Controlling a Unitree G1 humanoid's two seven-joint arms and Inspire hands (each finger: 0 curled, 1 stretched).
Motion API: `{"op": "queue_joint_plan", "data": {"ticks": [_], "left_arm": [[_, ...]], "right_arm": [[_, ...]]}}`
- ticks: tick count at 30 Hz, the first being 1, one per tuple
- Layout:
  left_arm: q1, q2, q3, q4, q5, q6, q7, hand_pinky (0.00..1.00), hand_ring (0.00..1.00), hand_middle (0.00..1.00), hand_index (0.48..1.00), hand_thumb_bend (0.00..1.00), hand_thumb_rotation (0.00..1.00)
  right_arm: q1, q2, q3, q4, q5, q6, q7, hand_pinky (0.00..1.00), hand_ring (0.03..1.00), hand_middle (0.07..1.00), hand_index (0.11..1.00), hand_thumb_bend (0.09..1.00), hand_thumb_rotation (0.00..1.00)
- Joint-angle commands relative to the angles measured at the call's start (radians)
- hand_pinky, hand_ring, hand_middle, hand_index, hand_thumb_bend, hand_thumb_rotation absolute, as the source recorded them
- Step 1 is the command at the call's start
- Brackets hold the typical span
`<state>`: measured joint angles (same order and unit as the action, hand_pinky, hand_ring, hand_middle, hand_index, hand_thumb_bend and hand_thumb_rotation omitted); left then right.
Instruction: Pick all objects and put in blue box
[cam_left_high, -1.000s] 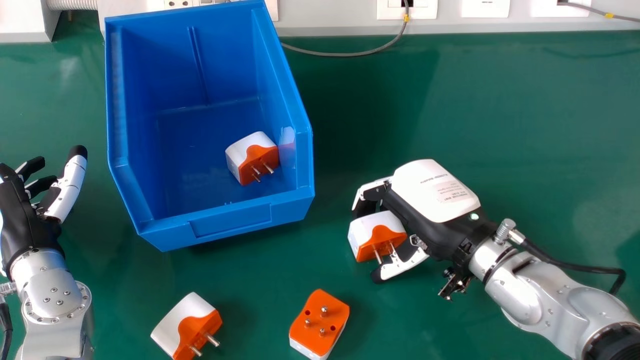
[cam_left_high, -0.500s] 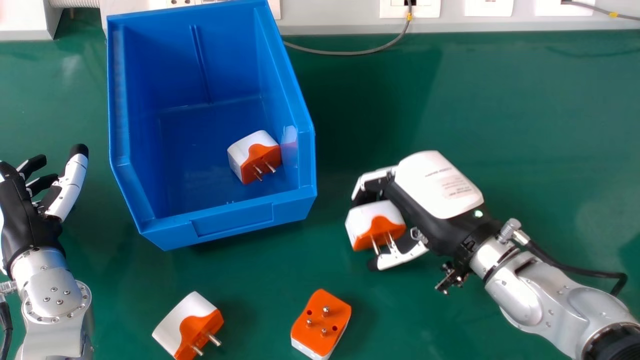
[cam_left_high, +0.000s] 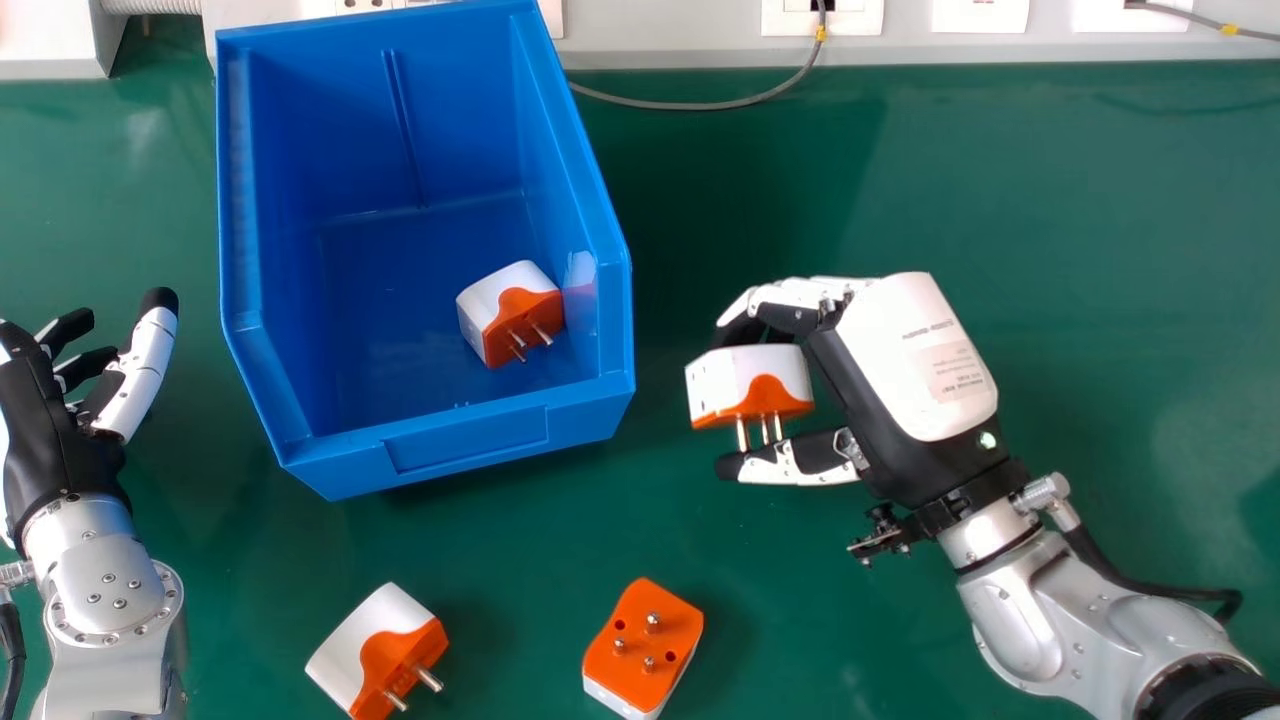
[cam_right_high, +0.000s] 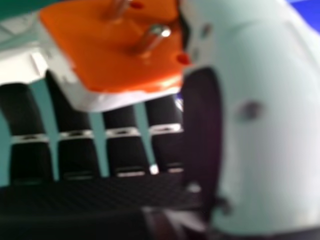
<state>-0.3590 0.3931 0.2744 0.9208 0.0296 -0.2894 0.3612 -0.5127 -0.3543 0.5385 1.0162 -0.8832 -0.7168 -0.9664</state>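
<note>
My right hand (cam_left_high: 900, 375) is right of the blue box (cam_left_high: 460, 440), its fingers and thumb curled round a white and orange adapter (cam_left_high: 745, 383) with its pins toward the thumb. In the right hand view, my right hand (cam_right_high: 265, 125) holds that adapter (cam_right_high: 115, 55), orange pin face showing. One adapter (cam_left_high: 508, 312) lies inside the box near its right wall. On the table below the box are another adapter (cam_left_high: 378, 652) and one with its pins up (cam_left_high: 643, 648). At the left edge, my left hand (cam_left_high: 50, 440) rests open and holds nothing.
The green table (cam_left_high: 1000, 180) spreads out around the box. Along its back edge runs a white wall strip with sockets (cam_left_high: 822, 16), from which a grey cable (cam_left_high: 690, 104) loops down behind the box.
My right hand has moved up the view and turned, carrying its adapter away from the loose ones, and the adapter's pins now point more straight down the view. My left hand stays still.
</note>
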Motion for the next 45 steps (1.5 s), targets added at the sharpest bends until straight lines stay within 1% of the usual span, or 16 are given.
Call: {"op": "queue_joint_plan", "data": {"ticks": [1, 6, 9, 14, 17, 19, 22, 25, 28, 29, 33, 35, 36, 40, 42, 45], "left_arm": [[0.002, 0.004, 0.001, -0.001, 0.001, 0.007, 0.004, 0.62, 0.75, 0.83, 0.884, 0.62, 0.48], [0.000, 0.002, -0.001, 0.000, 0.003, 0.008, 0.007, 0.62, 0.75, 0.83, 0.883, 0.63, 0.48], [0.001, 0.001, -0.003, -0.003, 0.006, 0.008, 0.012, 0.62, 0.75, 0.83, 0.882, 0.63, 0.49], [-0.001, -0.003, -0.010, -0.004, 0.013, 0.010, 0.027, 0.61, 0.75, 0.83, 0.881, 0.63, 0.49], [-0.004, -0.005, -0.020, -0.003, 0.024, 0.012, 0.041, 0.61, 0.75, 0.83, 0.881, 0.63, 0.49], [-0.007, -0.006, -0.026, 0.003, 0.028, 0.011, 0.050, 0.61, 0.74, 0.83, 0.880, 0.63, 0.49], [-0.016, -0.012, -0.038, 0.016, 0.040, 0.011, 0.074, 0.61, 0.74, 0.83, 0.879, 0.63, 0.49], [-0.029, -0.015, -0.042, 0.036, 0.039, 0.015, 0.078, 0.60, 0.74, 0.83, 0.878, 0.63, 0.49], [-0.037, -0.020, -0.049, 0.033, 0.044, 0.023, 0.084, 0.59, 0.73, 0.82, 0.875, 0.63, 0.49], [-0.037, -0.021, -0.050, 0.033, 0.043, 0.023, 0.083, 0.59, 0.73, 0.82, 0.875, 0.63, 0.49], [-0.046, -0.018, -0.045, 0.052, 0.030, 0.016, 0.066, 0.59, 0.73, 0.82, 0.874, 0.63, 0.50], [-0.047, -0.020, -0.041, 0.051, 0.024, 0.015, 0.062, 0.59, 0.74, 0.82, 0.874, 0.63, 0.51], [-0.048, -0.021, -0.041, 0.052, 0.024, 0.015, 0.061, 0.59, 0.74, 0.82, 0.874, 0.63, 0.51], [-0.052, -0.017, -0.039, 0.071, 0.024, 0.003, 0.053, 0.60, 0.74, 0.82, 0.874, 0.63, 0.51], [-0.052, -0.017, -0.041, 0.074, 0.028, 0.000, 0.057, 0.60, 0.74, 0.82, 0.875, 0.64, 0.51], [-0.052, -0.015, -0.047, 0.072, 0.038, 0.003, 0.065, 0.60, 0.75, 0.82, 0.876, 0.63, 0.51]], "right_arm": [[-0.036, 0.007, 0.000, 0.008, -0.007, -0.029, -0.091, 0.38, 0.448, 0.519, 0.465, 0.502, 0.00], [-0.053, 0.021, 0.019, 0.038, -0.046, -0.064, -0.241, 0.38, 0.451, 0.520, 0.459, 0.502, 0.00], [-0.066, 0.025, 0.036, 0.054, -0.074, -0.076, -0.326, 0.38, 0.452, 0.522, 0.457, 0.502, 0.00], [-0.092, 0.026, 0.080, 0.080, -0.136, -0.110, -0.501, 0.37, 0.454, 0.529, 0.453, 0.501, 0.00], [-0.109, 0.030, 0.115, 0.091, -0.188, -0.108, -0.618, 0.37, 0.454, 0.529, 0.453, 0.501, 0.00], [-0.109, 0.030, 0.113, 0.075, -0.216, -0.103, -0.646, 0.37, 0.455, 0.533, 0.452, 0.500, 0.00], [-0.100, 0.029, 0.092, 0.046, -0.245, -0.104, -0.648, 0.37, 0.455, 0.535, 0.453, 0.500, 0.00], [-0.097, 0.027, 0.077, 0.024, -0.274, -0.107, -0.648, 0.37, 0.455, 0.537, 0.453, 0.500, 0.00], [-0.102, 0.023, 0.071, -0.002, -0.303, -0.117, -0.648, 0.36, 0.458, 0.543, 0.453, 0.499, 0.00], [-0.104, 0.022, 0.068, -0.015, -0.313, -0.116, -0.648, 0.36, 0.458, 0.543, 0.453, 0.499, 0.00], [-0.118, 0.015, 0.061, -0.072, -0.355, -0.108, -0.648, 0.36, 0.462, 0.551, 0.453, 0.498, 0.00], [-0.134, 0.013, 0.057, -0.102, -0.372, -0.103, -0.648, 0.35, 0.463, 0.553, 0.454, 0.497, 0.00], [-0.147, 0.014, 0.055, -0.119, -0.381, -0.102, -0.648, 0.35, 0.463, 0.553, 0.454, 0.497, 0.00], [-0.188, 0.022, 0.052, -0.164, -0.401, -0.095, -0.648, 0.35, 0.464, 0.555, 0.455, 0.497, 0.00], [-0.218, 0.035, 0.054, -0.197, -0.407, -0.099, -0.648, 0.35, 0.465, 0.555, 0.456, 0.497, 0.00], [-0.252, 0.065, 0.052, -0.250, -0.411, -0.111, -0.648, 0.36, 0.468, 0.552, 0.454, 0.497, 0.00]]}}
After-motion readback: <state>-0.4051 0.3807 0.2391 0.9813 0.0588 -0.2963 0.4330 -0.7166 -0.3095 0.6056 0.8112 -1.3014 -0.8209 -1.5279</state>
